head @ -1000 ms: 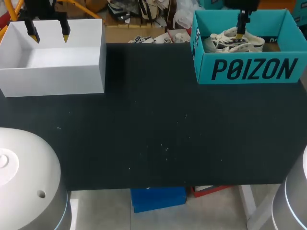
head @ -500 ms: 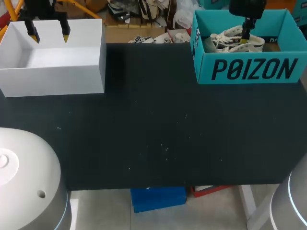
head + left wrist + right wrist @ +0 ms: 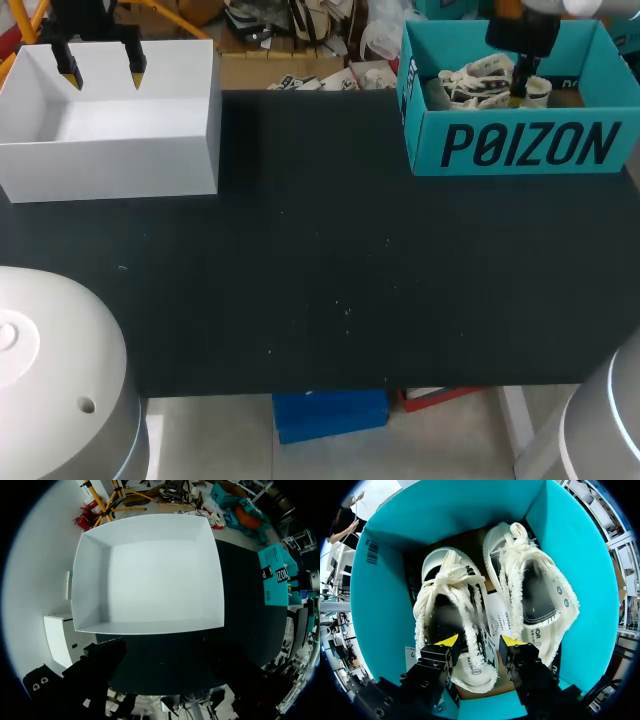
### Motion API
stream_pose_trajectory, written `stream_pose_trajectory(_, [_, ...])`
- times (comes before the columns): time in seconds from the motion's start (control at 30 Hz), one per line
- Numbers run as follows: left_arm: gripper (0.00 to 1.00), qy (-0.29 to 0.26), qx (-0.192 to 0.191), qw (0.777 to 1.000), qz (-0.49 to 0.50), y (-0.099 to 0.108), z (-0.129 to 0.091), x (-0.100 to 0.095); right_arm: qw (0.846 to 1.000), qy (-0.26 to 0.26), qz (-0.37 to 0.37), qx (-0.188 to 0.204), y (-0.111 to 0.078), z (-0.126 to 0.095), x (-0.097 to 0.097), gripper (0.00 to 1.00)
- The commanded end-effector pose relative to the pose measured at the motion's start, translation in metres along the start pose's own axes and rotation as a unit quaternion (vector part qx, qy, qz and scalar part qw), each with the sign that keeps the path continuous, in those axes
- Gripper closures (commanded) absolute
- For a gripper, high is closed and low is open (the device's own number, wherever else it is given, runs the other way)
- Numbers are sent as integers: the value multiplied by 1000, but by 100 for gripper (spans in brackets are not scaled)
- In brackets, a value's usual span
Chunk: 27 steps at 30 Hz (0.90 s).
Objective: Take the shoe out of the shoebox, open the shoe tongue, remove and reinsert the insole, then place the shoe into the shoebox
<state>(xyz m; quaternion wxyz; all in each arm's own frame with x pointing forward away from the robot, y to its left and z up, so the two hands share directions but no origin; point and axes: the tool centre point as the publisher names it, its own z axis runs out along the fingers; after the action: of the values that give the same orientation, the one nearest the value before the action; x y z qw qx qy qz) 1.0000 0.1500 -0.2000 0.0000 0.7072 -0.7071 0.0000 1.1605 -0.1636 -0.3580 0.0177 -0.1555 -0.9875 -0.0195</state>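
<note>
A teal shoebox [image 3: 520,145] stands at the table's far right with a pair of cream, frayed-edge shoes [image 3: 478,82] in it. My right gripper [image 3: 517,92] is lowered into the box. In the right wrist view it [image 3: 480,642] straddles the heel-side wall of one shoe [image 3: 451,580]: one yellow tip is over that shoe's opening, the other in the gap toward the second shoe [image 3: 540,595]. Its fingers stand apart, and I see no firm pinch on the wall. My left gripper [image 3: 103,72] hangs open above the white box [image 3: 110,150], holding nothing.
The white box [image 3: 150,570] at the far left is empty, its walls rising above the black table [image 3: 320,280]. The teal box's walls [image 3: 385,605] close in tightly around the right gripper and both shoes. A printed card lies between the shoes.
My right gripper moved right toward the shoes' heel end and sank deeper into the teal box, its fingers drawing closer together. The left arm has not moved.
</note>
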Motion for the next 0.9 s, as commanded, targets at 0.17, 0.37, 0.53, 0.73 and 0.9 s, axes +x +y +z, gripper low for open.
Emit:
stream_pose_trajectory(0.17, [0,0,0,1000,0,0,0,0,1000,8,0,2,5,23,-6,54])
stream_pose_trajectory(0.37, [0,0,0,1000,0,0,0,0,1000,10,-4,9,5,38,-2,55])
stream_pose_trajectory(0.53, [0,0,0,1000,0,0,0,0,1000,9,-1,10,4,45,0,56])
stream_pose_trajectory(0.73, [0,0,0,1000,0,0,0,0,1000,0,0,12,4,48,1,100])
stream_pose_trajectory(0.9, [0,0,0,1000,0,0,0,0,1000,-4,0,12,3,49,1,100])
